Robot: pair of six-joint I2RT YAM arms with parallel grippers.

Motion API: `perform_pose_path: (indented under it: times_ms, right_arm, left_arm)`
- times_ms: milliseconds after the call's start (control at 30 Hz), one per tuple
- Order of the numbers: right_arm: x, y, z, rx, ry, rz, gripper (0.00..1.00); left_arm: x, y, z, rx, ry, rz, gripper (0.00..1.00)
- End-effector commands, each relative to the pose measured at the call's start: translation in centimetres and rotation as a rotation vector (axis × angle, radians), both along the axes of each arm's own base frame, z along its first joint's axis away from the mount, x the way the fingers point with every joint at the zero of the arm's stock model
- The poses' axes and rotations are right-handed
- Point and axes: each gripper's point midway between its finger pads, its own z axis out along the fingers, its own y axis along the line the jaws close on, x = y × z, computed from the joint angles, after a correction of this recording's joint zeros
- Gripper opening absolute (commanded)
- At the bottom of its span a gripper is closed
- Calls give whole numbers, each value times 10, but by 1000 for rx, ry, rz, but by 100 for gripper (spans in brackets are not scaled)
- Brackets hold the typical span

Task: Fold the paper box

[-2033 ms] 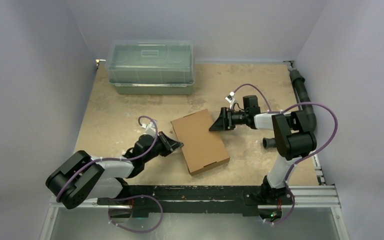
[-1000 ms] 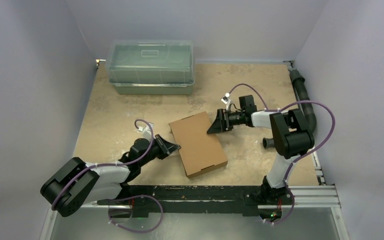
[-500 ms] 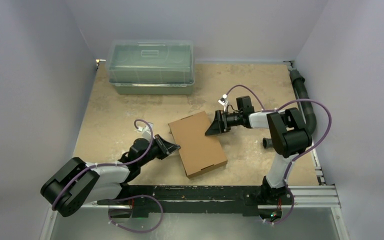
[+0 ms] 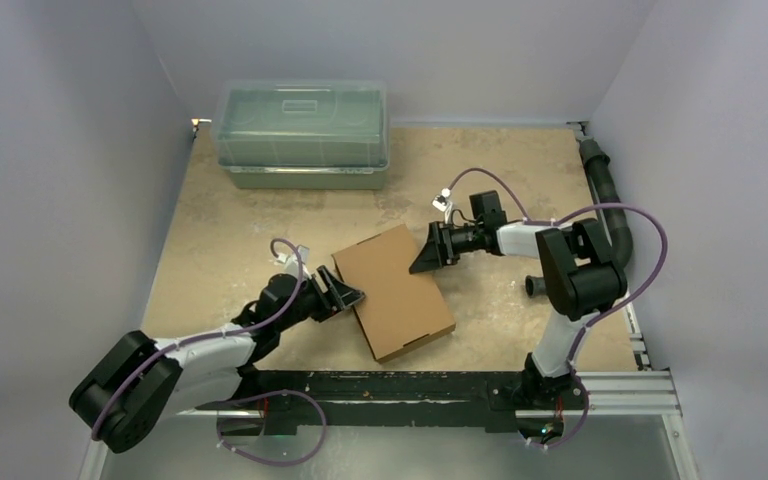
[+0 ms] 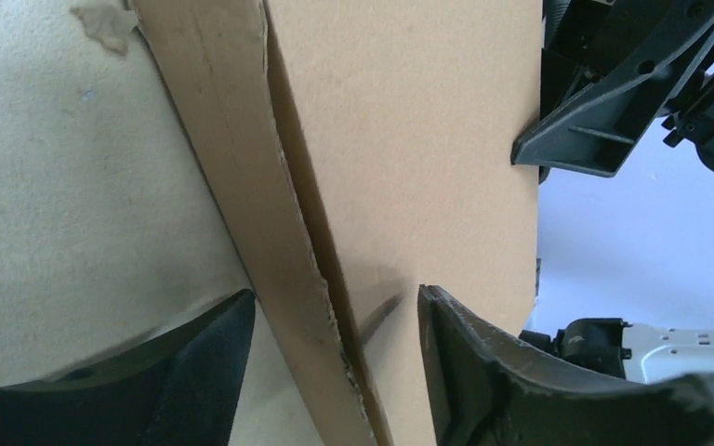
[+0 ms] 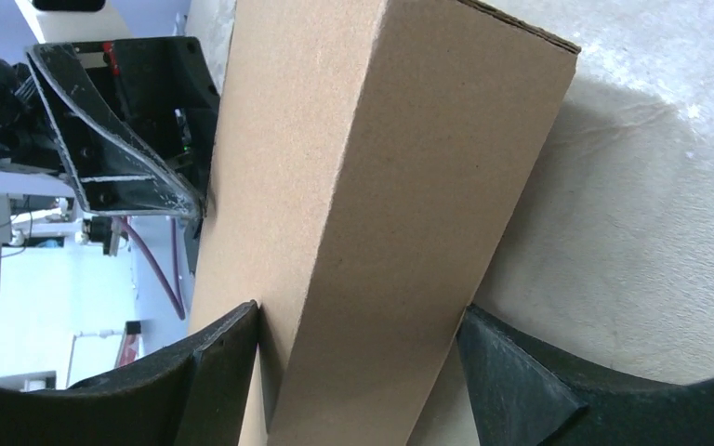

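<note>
The beige worktop (image 4: 230, 220) is carrying the closed brown box (image 4: 392, 290) near its middle, toward the near edge. The left claw (image 4: 350, 296) is straddling the box's left edge, jaws apart, probably steadying it. The right claw (image 4: 420, 264) is spanning the far-right side wall, and I cannot tell whether it is pinching.

Paper box (image 4: 394, 292), left claw (image 4: 348, 297), right claw (image 4: 422, 260) flanking

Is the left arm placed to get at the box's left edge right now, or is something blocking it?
Probably yes. The left pincer is open, its fingers either side of the paper box's left edge, nothing between. The right pincer is across the box, out of the way.
</note>
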Motion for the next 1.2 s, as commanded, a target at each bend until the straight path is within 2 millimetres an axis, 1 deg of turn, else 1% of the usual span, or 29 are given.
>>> perform_pose_path:
  times_ms: [0,100,233,300,367,467,567,667,833,1000,1167]
  right_arm:
    - [12,1,36,47,-151,40,66]
    - [19,-9,47,57,-167,17,64]
    - [28,-22,58,46,-222,-13,61]
    - [34,-30,58,0,-280,-18,61]
    - [37,-35,61,-14,-297,-28,61]
    - [41,-42,68,-29,-322,-45,60]
    - [47,-50,75,-68,-366,-62,60]
    - [53,-57,78,-130,-410,-78,60]
    - [62,-67,74,-218,-436,-82,60]
    - [82,-84,76,-349,-486,-95,58]
    - [107,-102,91,-484,-570,-127,58]
  left_arm:
    - [4,-5,20,24,-39,-35,68]
    - [4,-2,26,45,-49,-36,73]
    - [3,0,38,40,-81,-34,75]
    - [3,-1,45,33,-97,-41,76]
    - [2,-4,55,16,-118,-56,77]
    - [1,-5,61,20,-127,-70,77]
    - [-1,-3,59,32,-123,-74,76]
    - [-3,-2,57,32,-115,-77,76]
    - [-5,0,54,42,-105,-77,76]
    - [-7,2,54,53,-106,-78,76]
    - [-9,5,52,67,-106,-79,76]
